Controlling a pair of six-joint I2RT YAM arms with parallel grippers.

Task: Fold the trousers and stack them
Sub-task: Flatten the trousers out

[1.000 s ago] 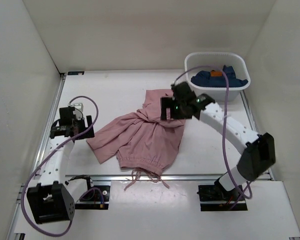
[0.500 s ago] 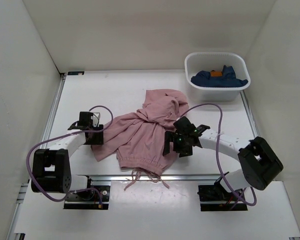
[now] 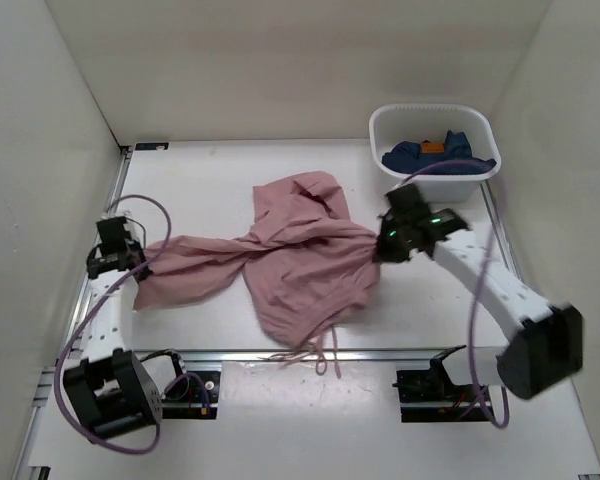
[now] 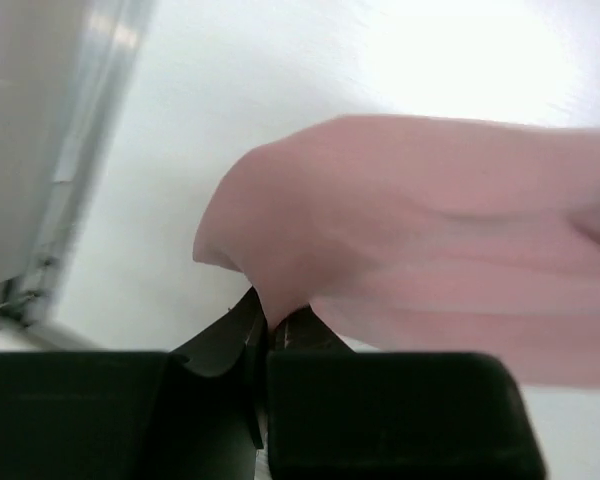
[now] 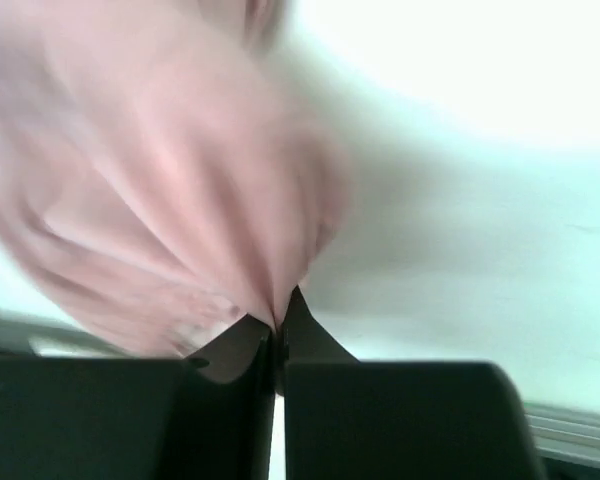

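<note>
The dusty-pink trousers (image 3: 280,255) lie stretched across the middle of the table, one leg pulled out to the left, with drawstrings (image 3: 315,355) trailing over the front rail. My left gripper (image 3: 130,268) is shut on the end of that left leg; in the left wrist view the pink cloth (image 4: 400,250) is pinched between the closed black jaws (image 4: 270,325). My right gripper (image 3: 383,250) is shut on the trousers' right edge; in the right wrist view the fabric (image 5: 180,200) bunches into the closed jaws (image 5: 278,320).
A white tub (image 3: 435,150) holding dark blue garments with an orange patch (image 3: 435,148) stands at the back right. A metal rail (image 3: 280,352) runs along the front edge. White walls enclose the table on the left, back and right.
Both grippers have closed on the trousers. The left arm moved left, the right arm moved right and back, and the garment is stretched out wider between them.
</note>
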